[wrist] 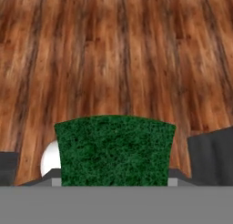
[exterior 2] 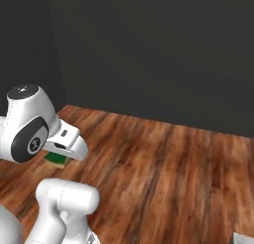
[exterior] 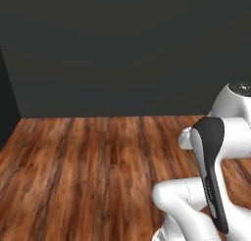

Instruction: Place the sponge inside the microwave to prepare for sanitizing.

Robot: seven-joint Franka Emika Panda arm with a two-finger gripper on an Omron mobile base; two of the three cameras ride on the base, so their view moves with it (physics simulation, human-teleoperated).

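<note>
My gripper [wrist: 116, 180] is shut on the sponge [wrist: 114, 150], whose rough green top fills the space between the two dark fingers [wrist: 211, 157] low in the hand view. From the right base view the sponge [exterior 2: 54, 160] shows as a small green-over-yellow block tucked under the white hand, with the gripper [exterior 2: 59, 155] pointing down at the wooden counter [exterior 2: 149, 178]. I cannot tell whether the sponge rests on the wood or hangs just above it. The microwave is out of view.
Brown wood planks [exterior: 88, 171] stretch ahead to a dark wall [exterior: 127, 49]. A dark upright panel [exterior: 6, 103] closes the far left side. A pale grey corner [exterior 2: 244, 238] pokes in at the lower right.
</note>
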